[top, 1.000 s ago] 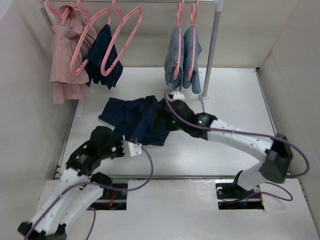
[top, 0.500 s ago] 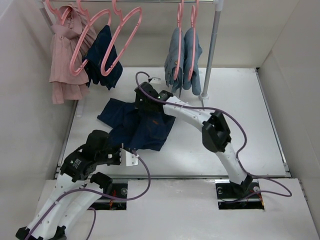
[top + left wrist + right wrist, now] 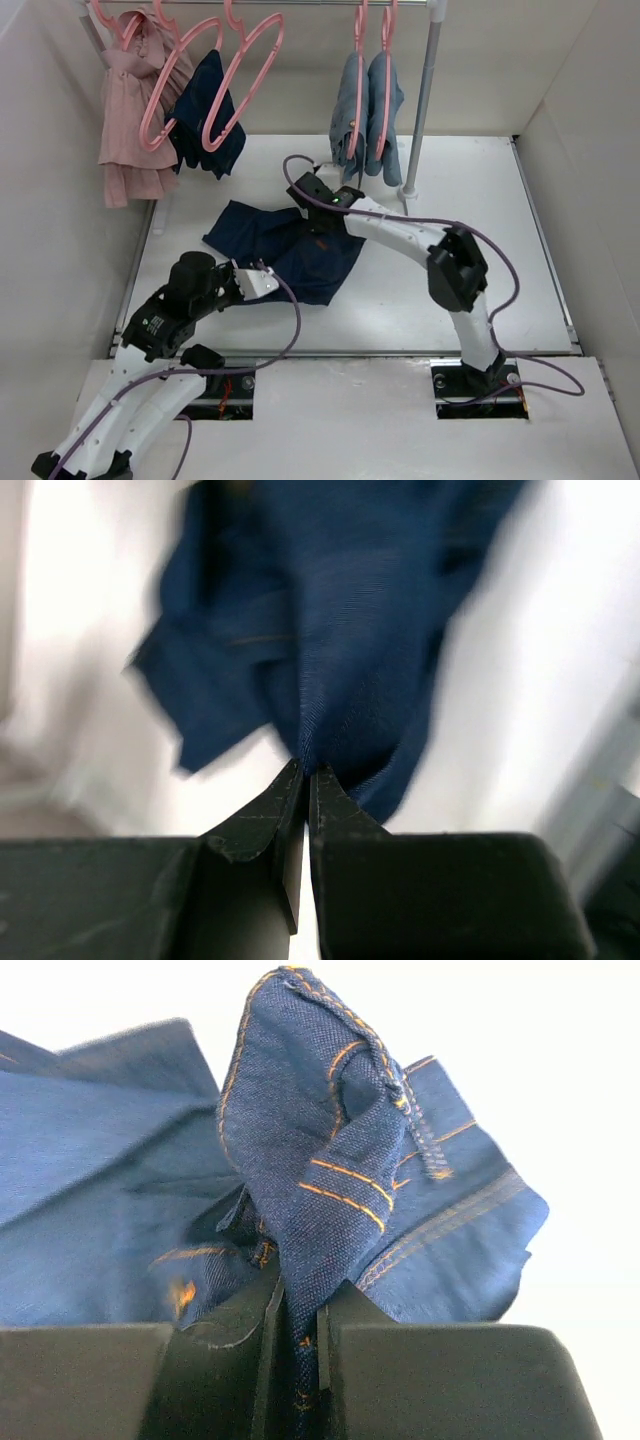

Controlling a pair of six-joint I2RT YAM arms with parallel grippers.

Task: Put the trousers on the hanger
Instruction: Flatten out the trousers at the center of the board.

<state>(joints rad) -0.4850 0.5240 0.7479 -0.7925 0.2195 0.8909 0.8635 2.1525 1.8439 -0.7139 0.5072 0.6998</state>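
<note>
The long dark navy denim trousers (image 3: 290, 250) lie crumpled on the white bench (image 3: 430, 313), left of centre, below the rail. They are well apart from the thin pink plastic hanger (image 3: 278, 38), which hangs at the far left.

Both arms have hold of them. The left gripper (image 3: 305, 770) has its fingers clenched on a pinch of plain cloth at the near left edge. The right gripper (image 3: 300, 1290) is clenched on a thick fold edged with orange-brown stitching at the far side. In the top view the left gripper (image 3: 243, 272) is held up above the bench. The right gripper (image 3: 308, 200) reaches across from the right, just in front of the light blue-grey jeans (image 3: 365, 110) on the rail.

The step in hand looks like spreading the trousers out on the bench. To do it well:

- Both arms should work together, drawing apart only enough to pull the cloth flat between them.
- The left pinch looks shallow, so a sharp tug could slip it.
- The right arm should stay clear of the hanging jeans and the grey upright post (image 3: 425, 90).
- The free leg ends should end up flat on the bench.
</note>
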